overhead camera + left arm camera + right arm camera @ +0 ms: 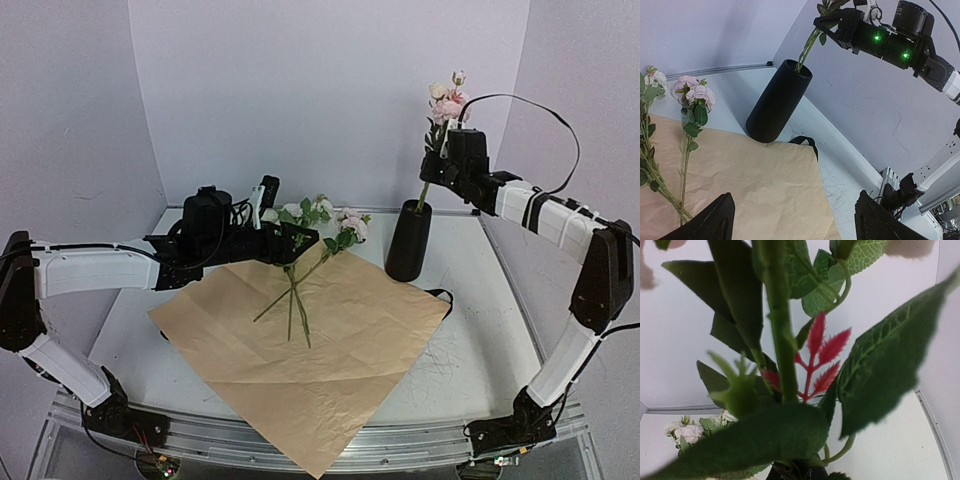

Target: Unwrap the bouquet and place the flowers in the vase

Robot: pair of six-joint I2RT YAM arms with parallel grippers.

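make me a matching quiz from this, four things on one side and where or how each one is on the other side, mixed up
Column one:
1. vase
2. tan paper
3. left gripper
4. right gripper

Column two:
A. open, above the tan paper
B. spread flat on the table
C. shut on a flower stem
D. upright, by the paper's far right edge, a stem in its mouth

Pairs: 1-D, 2-B, 3-A, 4-C
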